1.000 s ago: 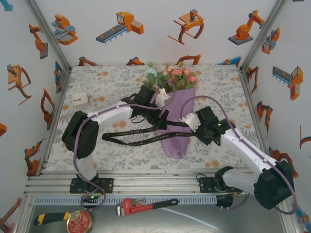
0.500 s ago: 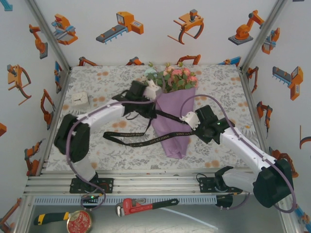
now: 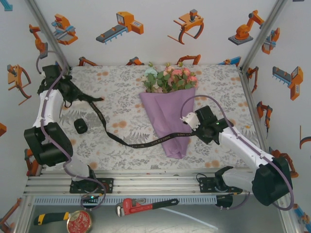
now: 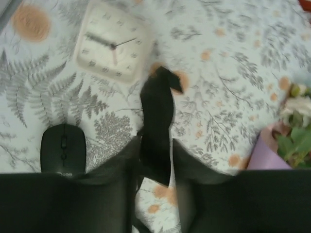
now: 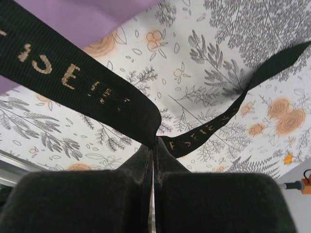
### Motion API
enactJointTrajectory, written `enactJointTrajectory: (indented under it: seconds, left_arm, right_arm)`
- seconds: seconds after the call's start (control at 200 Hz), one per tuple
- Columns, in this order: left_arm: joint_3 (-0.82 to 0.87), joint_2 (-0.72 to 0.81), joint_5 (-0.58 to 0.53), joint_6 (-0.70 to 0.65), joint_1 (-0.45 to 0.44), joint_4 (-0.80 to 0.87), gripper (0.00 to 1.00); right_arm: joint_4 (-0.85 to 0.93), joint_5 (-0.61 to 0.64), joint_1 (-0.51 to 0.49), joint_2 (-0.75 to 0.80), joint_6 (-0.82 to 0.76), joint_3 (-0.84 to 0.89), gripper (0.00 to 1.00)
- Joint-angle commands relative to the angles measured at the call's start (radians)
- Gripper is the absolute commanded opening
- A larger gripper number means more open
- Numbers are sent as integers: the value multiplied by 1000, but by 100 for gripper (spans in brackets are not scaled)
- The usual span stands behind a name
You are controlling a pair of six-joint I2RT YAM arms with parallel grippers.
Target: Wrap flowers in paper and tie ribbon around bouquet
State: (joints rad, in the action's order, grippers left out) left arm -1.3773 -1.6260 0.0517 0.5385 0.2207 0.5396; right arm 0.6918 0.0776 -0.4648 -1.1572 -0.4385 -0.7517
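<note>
Black ribbon (image 3: 146, 142) lies across lower bouquet (image 3: 167, 109), running 3 to 8; bouquet axis 12–6, blooms at 12. At bouquet's 3, right gripper (image 5: 154, 145) clenched on ribbon. Far out at 10, left gripper (image 4: 155, 143), ribbon between jaws, grip unclear.

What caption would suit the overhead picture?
A black ribbon runs from left hand, over the lilac-wrapped bouquet, to right hand.

One bouquet (image 3: 169, 104), wrapped in one sheet of paper (image 3: 167, 121), and one ribbon (image 3: 146, 143). The flowers (image 3: 170, 77) show perhaps eight blooms, though they are too bunched to count surely. One clock (image 4: 112, 41), one computer mouse (image 3: 80, 126), one pipe wrench (image 3: 146, 206), one yellow-handled knife (image 3: 51, 218), one round red tin (image 3: 79, 222).
</note>
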Motion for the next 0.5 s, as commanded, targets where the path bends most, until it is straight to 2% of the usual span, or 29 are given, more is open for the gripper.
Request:
enactJointTrajectory:
  seconds: [0.0, 0.075, 0.15, 0.215, 0.265, 0.38, 0.436, 0.491]
  left_arm:
    - [66, 62, 3, 120, 28, 16, 61]
    - [60, 85, 52, 139, 6, 24, 66]
    - [39, 106, 83, 159, -68, 59, 67]
    - [39, 129, 120, 185, -174, 63, 67]
    - [54, 136, 193, 183, -267, 29, 67]
    - [92, 99, 383, 74, -483, -69, 68]
    - [107, 70, 403, 24, -568, -77, 68]
    - [121, 45, 435, 29, -624, -117, 68]
  right_arm:
    - [14, 42, 9, 26, 29, 20, 0]
    - [3, 43, 9, 45, 46, 33, 0]
    - [-9, 66, 8, 55, 59, 49, 0]
    - [6, 99, 9, 58, 62, 56, 0]
    - [37, 92, 9, 65, 42, 60, 0]
    - [141, 3, 9, 100, -47, 67, 0]
    - [198, -57, 8, 127, -117, 66, 0]
    - [276, -116, 6, 160, -220, 61, 0]
